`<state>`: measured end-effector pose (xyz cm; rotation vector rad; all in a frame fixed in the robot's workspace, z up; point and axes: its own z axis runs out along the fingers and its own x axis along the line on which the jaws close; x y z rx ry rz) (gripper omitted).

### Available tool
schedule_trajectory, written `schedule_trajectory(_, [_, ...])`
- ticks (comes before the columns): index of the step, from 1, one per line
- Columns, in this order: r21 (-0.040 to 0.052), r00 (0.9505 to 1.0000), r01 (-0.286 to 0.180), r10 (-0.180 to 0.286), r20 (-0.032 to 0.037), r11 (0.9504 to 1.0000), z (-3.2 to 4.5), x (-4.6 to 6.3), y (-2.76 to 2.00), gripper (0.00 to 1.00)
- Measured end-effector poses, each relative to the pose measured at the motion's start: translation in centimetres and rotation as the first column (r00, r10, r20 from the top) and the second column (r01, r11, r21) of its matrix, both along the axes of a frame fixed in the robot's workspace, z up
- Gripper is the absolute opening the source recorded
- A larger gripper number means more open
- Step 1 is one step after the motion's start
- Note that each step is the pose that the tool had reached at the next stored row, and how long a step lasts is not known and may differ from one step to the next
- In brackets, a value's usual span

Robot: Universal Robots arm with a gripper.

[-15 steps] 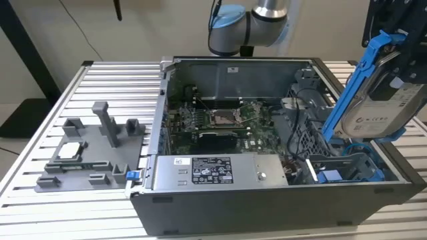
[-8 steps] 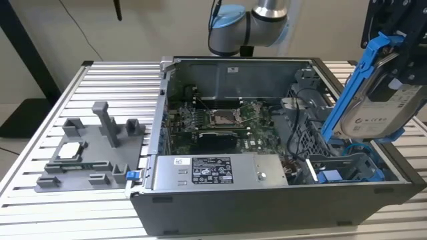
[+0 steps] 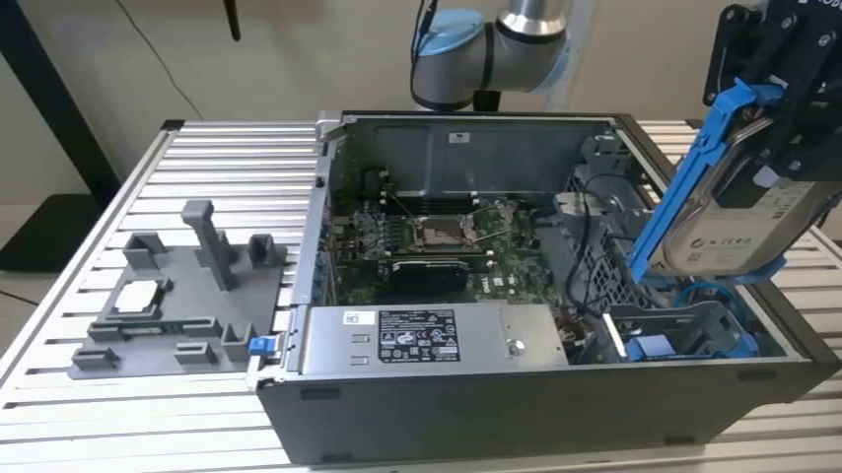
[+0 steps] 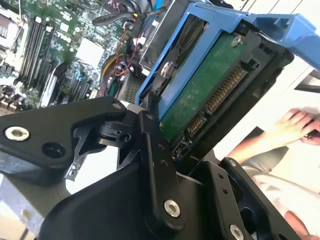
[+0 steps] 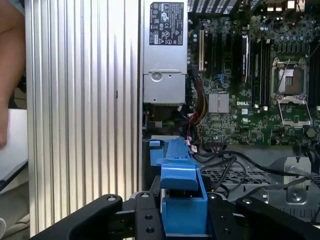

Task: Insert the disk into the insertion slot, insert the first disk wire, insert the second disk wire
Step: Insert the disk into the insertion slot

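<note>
Disk (image 3: pixel 736 232): in the air over the case (image 3: pixel 526 414) corner, long axis steeply tilted.
Claw (image 3: pixel 787 148): clamped on the disk's upper end (blue frame in its grip).
Slot (image 3: pixel 691 330): right below the disk's lower end, not yet entered.

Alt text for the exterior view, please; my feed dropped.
The hand holds the disk, tilted, above the insertion slot at the exterior view's right end of the open computer case. The case sits on a slatted table beside a grey fixture.

Blue-framed disk (image 4: pixel 200 95) between black fingers (image 4: pixel 157 165)
</note>
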<state>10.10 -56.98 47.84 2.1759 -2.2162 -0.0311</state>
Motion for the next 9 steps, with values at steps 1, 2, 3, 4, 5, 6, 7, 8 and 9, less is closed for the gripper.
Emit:
schedule_trajectory(1, [0.0066, 1.0, 0.0, 0.0, 0.0, 1.0, -0.13, 0.0, 0.0, 0.0])
schedule_trajectory(2, [0.0137, 1.0, 0.0, 0.0, 0.0, 0.9999, -0.21, 0.0, 0.0, 0.0])
schedule_trajectory(3, [0.0203, 1.0, 0.0, 0.0, 0.0001, 0.9998, -0.33, 0.0, 0.0, 0.0])
schedule_trajectory(4, [0.0227, 1.0, 0.0, 0.0, 0.0002, 0.9997, -0.5, 0.0, 0.0, 0.0])
schedule_trajectory(5, [0.0236, 1.0, 0.0, 0.0, 0.0002, 0.9997, -0.62, 0.0, -0.01, 0.0])
schedule_trajectory(6, [0.0252, 1.0, 0.0, 0.0, 0.0004, 0.9997, -0.75, 0.01, -0.04, 0.0])
schedule_trajectory(7, [0.0265, 1.0, 0.0, 0.0, 0.0005, 0.9996, -0.84, 0.02, -0.07, 0.0])
schedule_trajectory(8, [0.0272, 1.0, 0.0, 0.0, 0.0006, 0.9996, -0.92, 0.04, -0.1, 0.0])
schedule_trajectory(9, [0.0281, 1.0, 0.0, 0.0, 0.0006, 0.9996, -0.99, 0.08, -0.12, 0.0])
